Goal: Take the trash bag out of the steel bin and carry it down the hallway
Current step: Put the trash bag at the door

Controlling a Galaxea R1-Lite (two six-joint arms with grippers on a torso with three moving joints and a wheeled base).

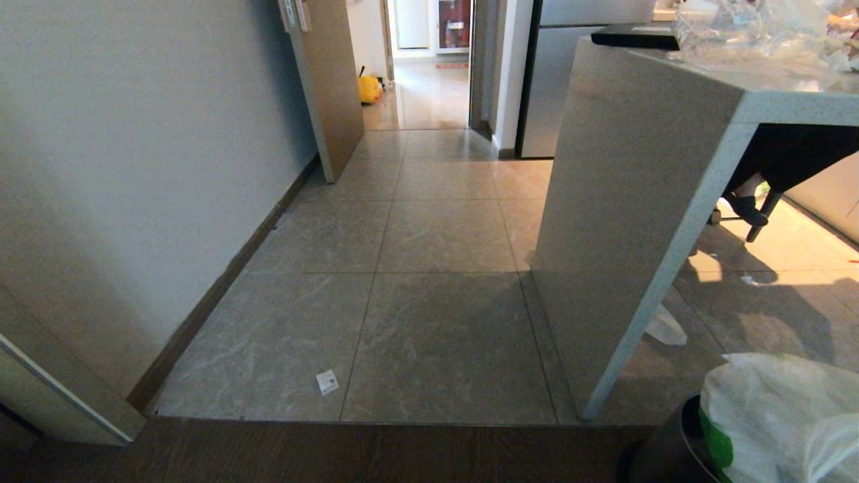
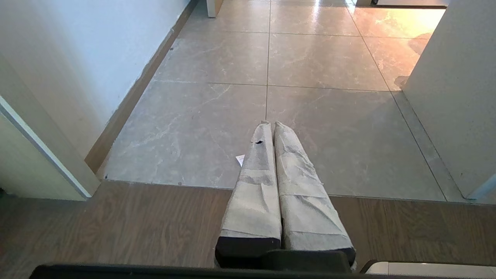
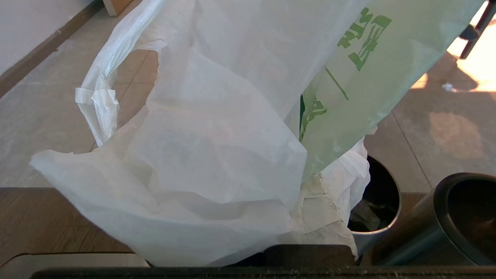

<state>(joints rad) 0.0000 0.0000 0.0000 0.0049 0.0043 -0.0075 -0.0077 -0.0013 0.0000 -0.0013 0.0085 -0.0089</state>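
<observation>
Trash bag [image 3: 201, 155] is sitting at the robot's right, billowing up over the steel bin [image 3: 378, 228]: thin white crinkly film with green print, judged very light, limp and slippery. Best hold looks to be the bunched handle loop [image 3: 95, 97]. Right gripper's fingers are reading closed, hidden behind the film; whether they are pinching it cannot be told. Left gripper [image 2: 270, 126] is hanging over the tiled floor [image 2: 329, 128], padded fingers pressed together, empty. Stone-look tabletop [image 1: 758, 87] is standing beyond the bin.
</observation>
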